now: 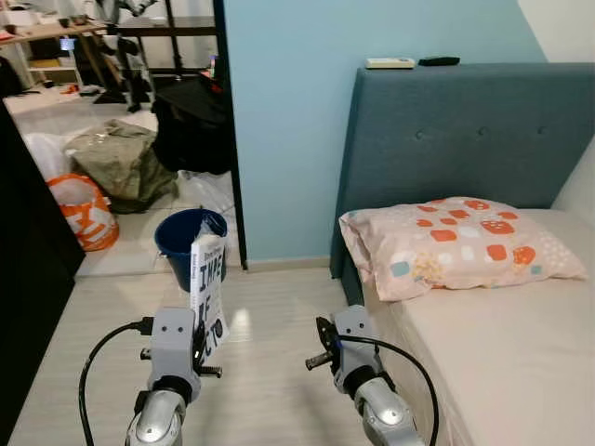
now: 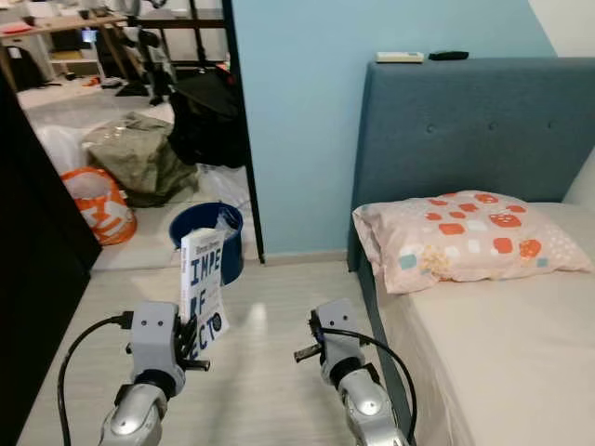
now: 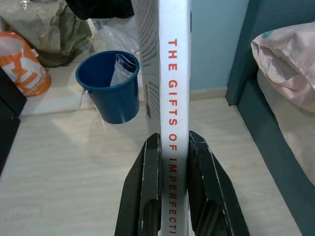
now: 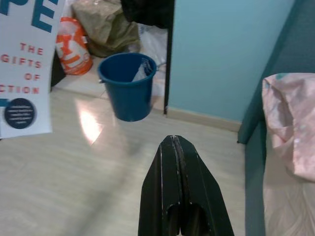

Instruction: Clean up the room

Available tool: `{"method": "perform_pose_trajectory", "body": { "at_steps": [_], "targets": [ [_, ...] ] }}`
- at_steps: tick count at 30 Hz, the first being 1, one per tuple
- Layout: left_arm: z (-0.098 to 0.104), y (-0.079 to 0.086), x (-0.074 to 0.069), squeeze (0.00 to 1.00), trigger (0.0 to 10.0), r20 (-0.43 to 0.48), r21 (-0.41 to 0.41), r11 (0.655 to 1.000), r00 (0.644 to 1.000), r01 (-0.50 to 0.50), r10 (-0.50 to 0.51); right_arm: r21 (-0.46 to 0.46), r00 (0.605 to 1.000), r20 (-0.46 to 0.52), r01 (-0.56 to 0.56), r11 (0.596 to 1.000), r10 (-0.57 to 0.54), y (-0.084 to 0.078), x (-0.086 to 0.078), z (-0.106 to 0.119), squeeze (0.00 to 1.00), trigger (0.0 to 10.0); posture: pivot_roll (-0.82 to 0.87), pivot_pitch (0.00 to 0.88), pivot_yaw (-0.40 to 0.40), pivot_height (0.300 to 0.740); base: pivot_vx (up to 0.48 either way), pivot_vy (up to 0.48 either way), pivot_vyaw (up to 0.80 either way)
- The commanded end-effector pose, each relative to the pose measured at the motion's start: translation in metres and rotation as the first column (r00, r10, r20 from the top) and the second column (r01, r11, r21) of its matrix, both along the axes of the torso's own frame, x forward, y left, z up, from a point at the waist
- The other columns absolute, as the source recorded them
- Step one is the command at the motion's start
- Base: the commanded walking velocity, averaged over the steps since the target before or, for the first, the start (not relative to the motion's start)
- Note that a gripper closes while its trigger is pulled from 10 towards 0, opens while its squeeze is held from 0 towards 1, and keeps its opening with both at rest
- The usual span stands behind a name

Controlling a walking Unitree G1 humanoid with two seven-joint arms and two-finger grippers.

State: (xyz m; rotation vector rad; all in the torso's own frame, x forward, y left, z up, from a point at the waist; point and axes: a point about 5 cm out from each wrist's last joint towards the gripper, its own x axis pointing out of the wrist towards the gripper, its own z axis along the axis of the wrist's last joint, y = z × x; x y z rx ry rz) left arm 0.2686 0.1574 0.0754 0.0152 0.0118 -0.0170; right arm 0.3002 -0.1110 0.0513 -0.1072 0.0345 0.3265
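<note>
Left end effector (image 3: 173, 162) pinches upright book (image 3: 173, 73) at its spine; stiff, light, likely slick; right end effector (image 4: 176, 147) closed, empty

I hold both arms forward and low. My left claw (image 3: 173, 184) presses its fingers against a book (image 3: 170, 88) standing upright, while my right claw (image 4: 173, 142) is closed, gripping nothing.

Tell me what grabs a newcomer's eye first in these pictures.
A white book, held upright, is clamped by its spine in the left gripper over the pale floor. Beyond it a blue bucket stands by the doorway, and a patterned pink pillow lies on the bed against the teal headboard.
</note>
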Motion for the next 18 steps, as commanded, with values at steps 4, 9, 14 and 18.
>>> {"method": "perform_pose_trajectory", "body": {
  "at_steps": [4,9,14,18],
  "targets": [
    [0.0067,-0.0025,0.0025,0.0,10.0,0.037,-0.004,1.0,0.999,0.015,-0.015,0.006,1.0,-0.02,0.022,1.0,-0.022,-0.004,-0.0013,-0.0038,0.0,10.0,-0.01,0.098,0.017,0.74,0.415,0.0,0.0],
    [0.0068,-0.0027,0.003,0.0,10.0,0.037,-0.003,1.0,0.999,0.018,-0.018,0.007,0.999,-0.022,0.027,1.0,-0.027,-0.0049,-0.0013,-0.004,0.0,10.0,-0.01,0.098,0.019,0.74,0.416,0.0,0.0],
    [0.0069,-0.0034,0.0033,0.0,10.0,0.036,-0.003,1.0,0.999,0.022,-0.022,0.01,0.999,-0.023,0.031,0.999,-0.031,-0.0051,-0.0014,-0.0041,0.0,10.0,-0.01,0.1,0.02,0.74,0.416,0.0,0.0],
    [0.0069,-0.0035,0.0033,0.0,10.0,0.036,-0.003,1.0,0.999,0.022,-0.022,0.011,0.999,-0.024,0.033,0.999,-0.032,-0.0052,-0.0015,-0.0042,0.0,10.0,-0.01,0.1,0.02,0.74,0.416,0.0,0.0]
  ]
}}
